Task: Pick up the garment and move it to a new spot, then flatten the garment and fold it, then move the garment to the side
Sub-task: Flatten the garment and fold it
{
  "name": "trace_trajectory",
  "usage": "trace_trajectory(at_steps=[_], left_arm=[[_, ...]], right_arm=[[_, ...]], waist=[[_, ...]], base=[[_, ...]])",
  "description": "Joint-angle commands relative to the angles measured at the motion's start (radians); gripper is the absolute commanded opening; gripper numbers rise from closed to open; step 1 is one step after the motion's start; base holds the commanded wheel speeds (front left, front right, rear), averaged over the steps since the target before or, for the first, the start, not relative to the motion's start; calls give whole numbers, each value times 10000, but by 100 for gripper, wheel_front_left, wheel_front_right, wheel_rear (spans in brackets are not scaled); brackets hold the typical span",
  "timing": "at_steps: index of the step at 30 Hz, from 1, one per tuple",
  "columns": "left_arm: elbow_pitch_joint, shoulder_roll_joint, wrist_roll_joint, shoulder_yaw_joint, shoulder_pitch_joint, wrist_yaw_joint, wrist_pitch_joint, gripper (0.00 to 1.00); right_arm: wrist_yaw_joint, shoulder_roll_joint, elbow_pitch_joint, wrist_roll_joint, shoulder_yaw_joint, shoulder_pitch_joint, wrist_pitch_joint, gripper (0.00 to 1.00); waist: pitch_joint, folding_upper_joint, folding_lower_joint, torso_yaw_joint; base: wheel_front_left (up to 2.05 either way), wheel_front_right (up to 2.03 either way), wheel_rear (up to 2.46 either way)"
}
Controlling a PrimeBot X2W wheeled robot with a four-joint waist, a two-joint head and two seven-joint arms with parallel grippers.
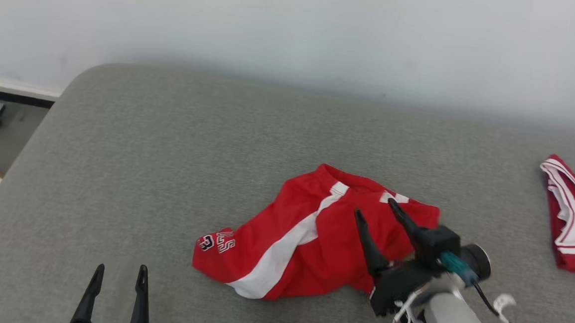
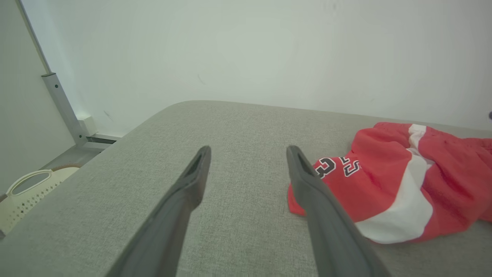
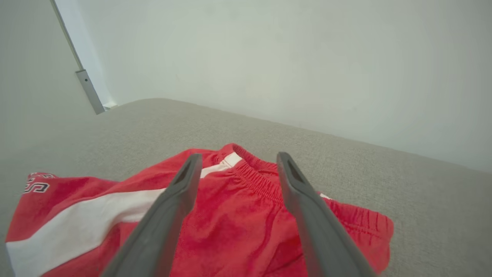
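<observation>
The garment (image 1: 308,237) is a pair of red shorts with a white side stripe and a number print, lying crumpled on the grey cushion (image 1: 167,164). My right gripper (image 1: 375,207) hovers open over its right half, near the elastic waistband (image 3: 257,179), with nothing between the fingers. In the right wrist view the shorts (image 3: 226,223) spread beneath the open right gripper (image 3: 238,161). My left gripper (image 1: 120,270) stands open at the lower left, apart from the cloth. The left wrist view shows the shorts (image 2: 396,184) to the right of the open left gripper (image 2: 248,152).
A second red garment with white trim (image 1: 573,219) lies at the cushion's right edge. A white wall (image 1: 295,32) rises behind the cushion. Off the left edge are a pale perforated basket (image 2: 23,196) on the floor and a metal post (image 2: 63,107).
</observation>
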State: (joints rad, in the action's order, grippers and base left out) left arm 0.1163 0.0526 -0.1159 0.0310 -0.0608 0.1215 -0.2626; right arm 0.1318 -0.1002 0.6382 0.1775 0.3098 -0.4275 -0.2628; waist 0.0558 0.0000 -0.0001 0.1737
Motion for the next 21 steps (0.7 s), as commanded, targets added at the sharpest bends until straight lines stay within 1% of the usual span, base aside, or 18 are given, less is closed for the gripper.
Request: trace_trajectory(at_steps=[1, 3, 4, 9, 13, 17, 21], left_arm=[[47, -22, -29, -78, 75, 6, -26, 100], [106, -24, -163, -174, 129, -12, -26, 100], [106, -24, -163, -174, 129, -12, -26, 100], [178, -23, -424, -367, 174, -120, -26, 100], [246, -22, -522, -431, 143, -135, -26, 100], [296, -26, -585, -501, 196, -130, -26, 100], [311, -27, -659, -616, 260, -144, -26, 100]], right_arm=[[-23, -85, 563, 124, 181, -457, 68, 100], [-23, -141, 1486, 224, 527, -1162, 254, 100], [-23, -141, 1486, 224, 527, -1162, 254, 100], [-23, -296, 3206, 501, 1241, -2473, 457, 100], [-23, -385, 4377, 833, 1822, -3129, 1042, 100], [-23, -545, 5115, 1132, 2218, -3622, 1501, 100], [-23, -717, 5533, 1385, 2575, -3969, 1720, 100]], waist=[[14, 0, 1, 430], [41, 0, 1, 668], [41, 0, 1, 668], [85, 0, 1, 1181], [108, 0, 1, 1467], [175, 0, 1, 1686], [253, 0, 1, 1870]], base=[[0, 0, 0], [0, 0, 0], [0, 0, 0], [0, 0, 0], [0, 0, 0], [0, 0, 0], [0, 0, 0]])
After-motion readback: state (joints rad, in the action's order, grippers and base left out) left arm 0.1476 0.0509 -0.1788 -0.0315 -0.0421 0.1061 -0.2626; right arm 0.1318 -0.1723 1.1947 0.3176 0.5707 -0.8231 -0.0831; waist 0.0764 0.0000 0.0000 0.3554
